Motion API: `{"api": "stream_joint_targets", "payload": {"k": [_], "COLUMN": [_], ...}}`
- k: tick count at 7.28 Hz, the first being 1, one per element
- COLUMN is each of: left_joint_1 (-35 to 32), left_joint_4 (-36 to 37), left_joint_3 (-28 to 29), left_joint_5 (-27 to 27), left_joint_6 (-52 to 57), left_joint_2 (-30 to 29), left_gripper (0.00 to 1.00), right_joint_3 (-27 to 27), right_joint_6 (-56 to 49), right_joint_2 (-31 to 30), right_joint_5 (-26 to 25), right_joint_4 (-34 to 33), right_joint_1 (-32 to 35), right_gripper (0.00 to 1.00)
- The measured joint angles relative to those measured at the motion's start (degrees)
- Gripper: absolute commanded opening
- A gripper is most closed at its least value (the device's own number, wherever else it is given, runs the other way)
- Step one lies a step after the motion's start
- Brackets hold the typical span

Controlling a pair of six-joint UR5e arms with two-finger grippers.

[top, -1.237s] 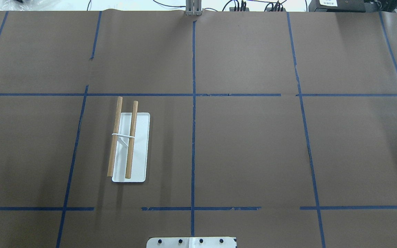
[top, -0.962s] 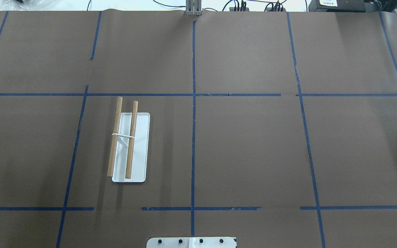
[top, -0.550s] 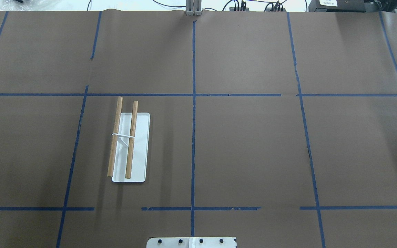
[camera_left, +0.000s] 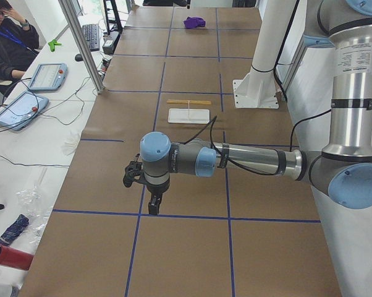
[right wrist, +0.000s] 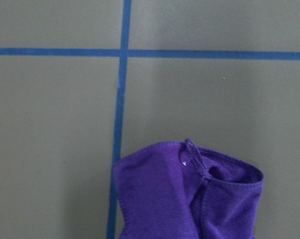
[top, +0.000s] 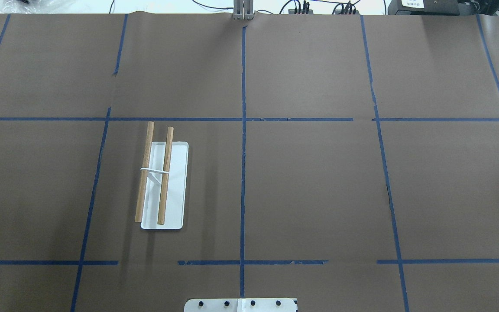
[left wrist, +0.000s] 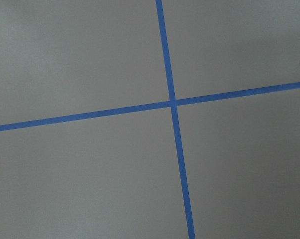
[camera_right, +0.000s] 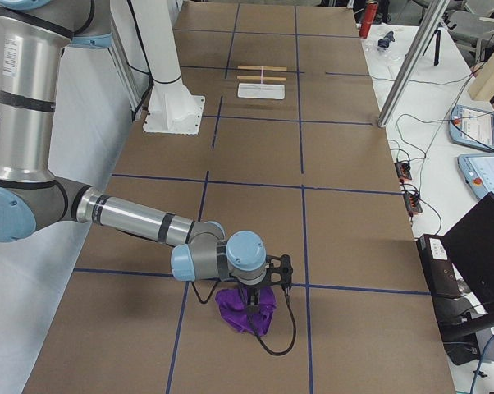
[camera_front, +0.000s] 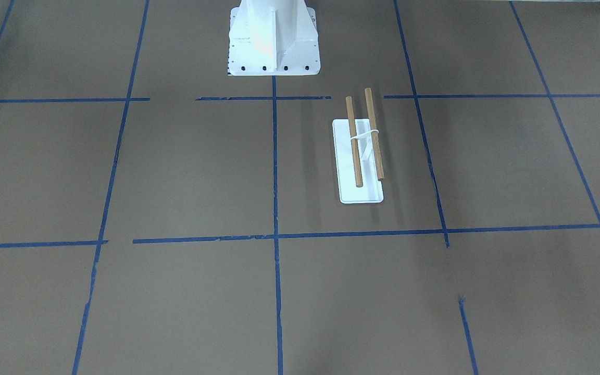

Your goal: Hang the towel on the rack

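Observation:
The rack has a flat white base and two parallel brown dowels. It stands left of the table's centre line and also shows in the front view and both side views. The purple towel lies bunched at the table's right end, and fills the bottom of the right wrist view. My right gripper is down at the towel; I cannot tell whether it is open or shut. My left gripper hangs over bare table at the left end; I cannot tell its state either.
The large white pedestal stands at the robot's side of the table. A seated operator and tablets are beyond the far edge. Metal posts, cables and a laptop line that edge.

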Motion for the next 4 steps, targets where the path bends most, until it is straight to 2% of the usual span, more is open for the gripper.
{"api": "stream_joint_targets", "payload": {"k": [2,4], "left_joint_1": [0.00,0.00], "left_joint_4": [0.00,0.00], "left_joint_3": [-0.14,-0.23], "left_joint_5": [-0.48,-0.58], "left_joint_6": [-0.03,-0.02], "left_joint_2": [0.00,-0.01], "left_gripper": [1.00,1.00], "right_joint_3": [-7.23,-9.76], "right_joint_6": [-0.18,-0.21], "right_joint_2": [-0.40,-0.44], "right_joint_5": [-1.91,-2.73], "right_joint_4": [7.91,9.46], "right_joint_1": [-3.20,-6.27], "right_gripper": [1.00,1.00]}}
